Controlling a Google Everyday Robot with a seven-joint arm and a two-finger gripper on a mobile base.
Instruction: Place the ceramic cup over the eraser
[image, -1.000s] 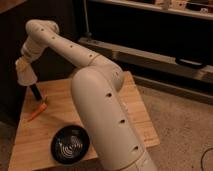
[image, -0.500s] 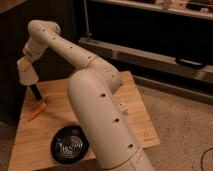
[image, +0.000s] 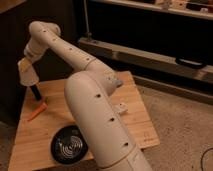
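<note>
Since the frame a second ago the arm has shifted only slightly, with the ceramic cup (image: 27, 73) carried a touch lower and closer to the black stick beneath it, while everything on the table has stayed where it was. The gripper (image: 26, 64) is at the far left of the camera view, above the back left corner of the wooden table (image: 135, 107), and it holds the off-white cup upside down, its wider mouth pointing downward. Just below the cup's rim stands the eraser (image: 36, 93), a small black block leaning a little, its top end at or just under the cup's mouth; whether the two touch cannot be told. Just beside the eraser, toward the front, an orange carrot-like stick (image: 37, 111) lies slanted on the wood. Further forward, near the front edge of the table, sits a black round ridged bowl (image: 69, 145), partly hidden by the robot's thick white arm (image: 97, 117), which sweeps from the lower middle of the view up and back to the left.
</note>
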